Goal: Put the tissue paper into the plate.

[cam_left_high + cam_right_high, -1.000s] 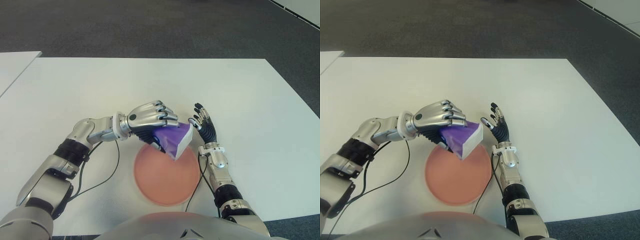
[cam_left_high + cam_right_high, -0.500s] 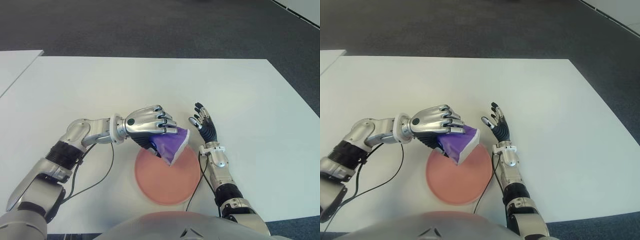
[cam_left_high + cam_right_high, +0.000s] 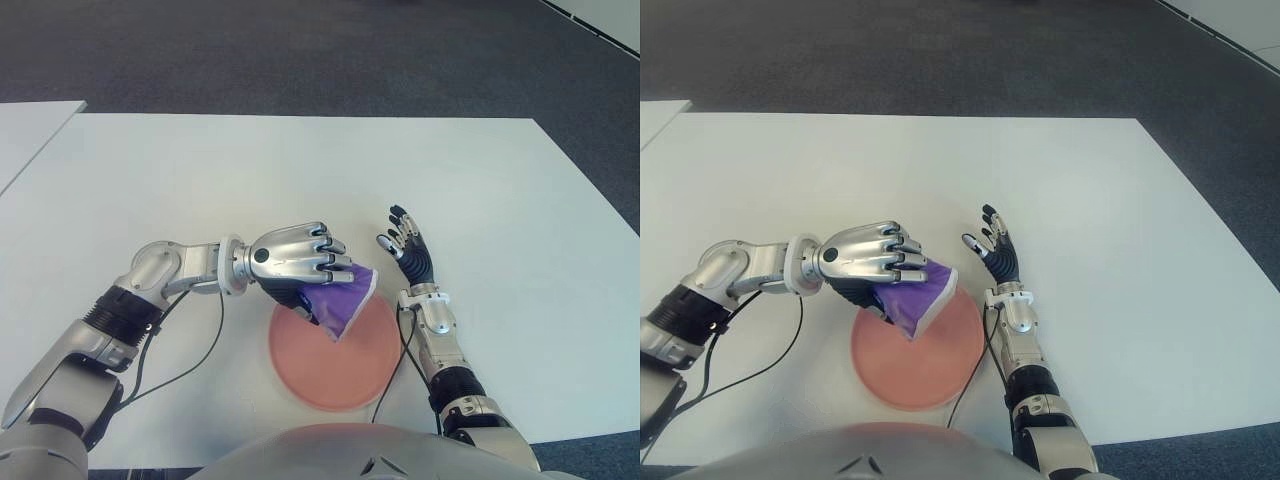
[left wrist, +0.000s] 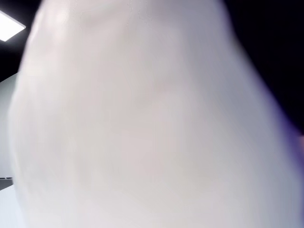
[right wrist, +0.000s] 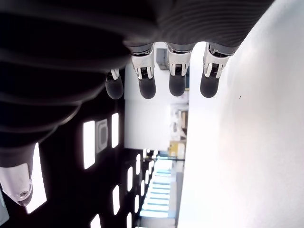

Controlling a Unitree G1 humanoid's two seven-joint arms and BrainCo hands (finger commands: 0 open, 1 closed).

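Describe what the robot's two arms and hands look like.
Both arms are silver-grey metal segments with black ribbed joint sections. The left hand has polished silver finger shells over black undersides; the right hand shows mostly black fingers with silver knuckle bands. A thin black cable loops from each forearm across the white table.

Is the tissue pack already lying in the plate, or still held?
Still held: the left hand grips the tissue pack, tilted, over the plate. The right hand is open beside it.

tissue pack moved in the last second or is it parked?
Yes. The tissue pack, gripped in the left hand, has come down and toward the robot, from the far rim of the plate to over its far half.
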